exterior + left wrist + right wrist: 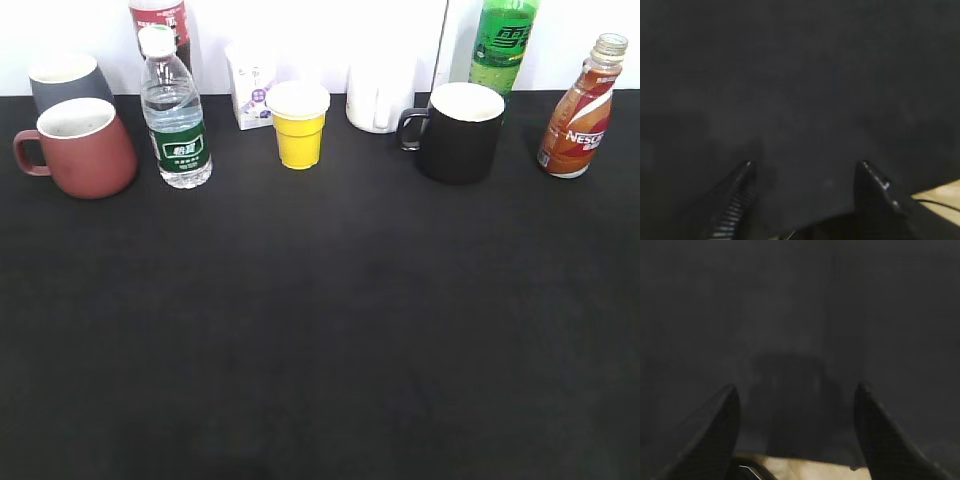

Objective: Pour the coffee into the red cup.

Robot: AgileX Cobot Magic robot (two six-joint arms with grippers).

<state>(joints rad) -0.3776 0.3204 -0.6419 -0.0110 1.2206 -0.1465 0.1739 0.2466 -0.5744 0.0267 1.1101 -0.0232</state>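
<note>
The coffee bottle [579,112], small and curvy with a red-white-orange NESCAFE label and no cap, stands upright at the far right of the black table. The red cup [85,147], brick-red with a white inside and its handle to the left, stands at the far left. Neither gripper shows in the exterior view. My left gripper [805,167] is open and empty over bare black cloth. My right gripper [796,390] is open and empty over black cloth too. Neither wrist view shows the bottle or the cup.
Along the back stand a grey mug [66,78], a clear water bottle with a green label [175,115], a small white carton [250,85], a yellow cup [298,125], a white jug [380,95], a black mug [458,132] and a tall green soda bottle [503,40].
</note>
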